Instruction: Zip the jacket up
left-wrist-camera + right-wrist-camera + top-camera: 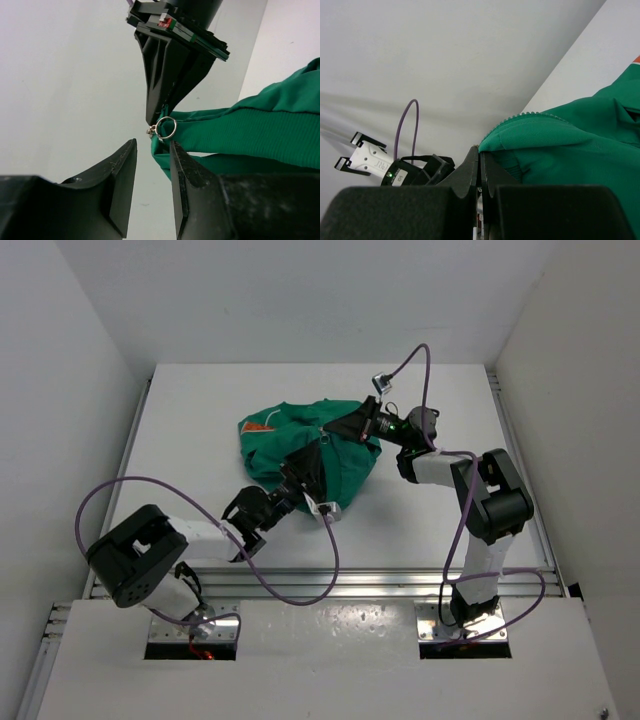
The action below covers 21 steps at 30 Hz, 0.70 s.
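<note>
The green jacket (275,440) lies bunched on the white table (200,420), with an orange patch (262,426) showing at its left. My right gripper (330,432) reaches in from the right and is shut on a fold of the jacket's edge (530,131), beside the zipper teeth (530,116). In the left wrist view the right gripper (156,119) hangs from above, pinching the green fabric. A metal zipper pull ring (166,127) hangs right under that pinch. My left gripper (152,146) sits just below the ring. Its jaws are open with nothing between them, and one fingertip (176,149) nearly touches the ring.
White walls enclose the table on three sides. A purple cable (330,540) loops from the left arm across the near table. Another purple cable (420,365) arcs over the right wrist. A metal rail (330,580) runs along the front edge.
</note>
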Motion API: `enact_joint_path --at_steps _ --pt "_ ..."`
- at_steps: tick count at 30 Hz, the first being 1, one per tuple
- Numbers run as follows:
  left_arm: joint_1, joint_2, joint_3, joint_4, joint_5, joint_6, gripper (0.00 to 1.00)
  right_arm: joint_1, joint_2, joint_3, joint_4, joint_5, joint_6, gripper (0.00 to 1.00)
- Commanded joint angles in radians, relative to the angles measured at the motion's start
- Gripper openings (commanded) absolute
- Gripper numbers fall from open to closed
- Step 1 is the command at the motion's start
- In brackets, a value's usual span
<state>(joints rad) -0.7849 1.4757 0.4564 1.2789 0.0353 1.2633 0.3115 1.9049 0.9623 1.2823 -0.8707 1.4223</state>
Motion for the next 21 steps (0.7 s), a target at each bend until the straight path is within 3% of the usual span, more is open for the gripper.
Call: enact_joint_path --at_steps 1,21 --pt "-0.011 -0.002 0.031 0.091 0.002 0.018 0.38 0.009 -0.007 0.019 0.123 0.019 0.017 0.0" --pt "-0.03 0.092 0.05 0.151 -0.046 0.116 0.38 0.023 -0.009 0.006 0.149 0.025 0.052 0.0"
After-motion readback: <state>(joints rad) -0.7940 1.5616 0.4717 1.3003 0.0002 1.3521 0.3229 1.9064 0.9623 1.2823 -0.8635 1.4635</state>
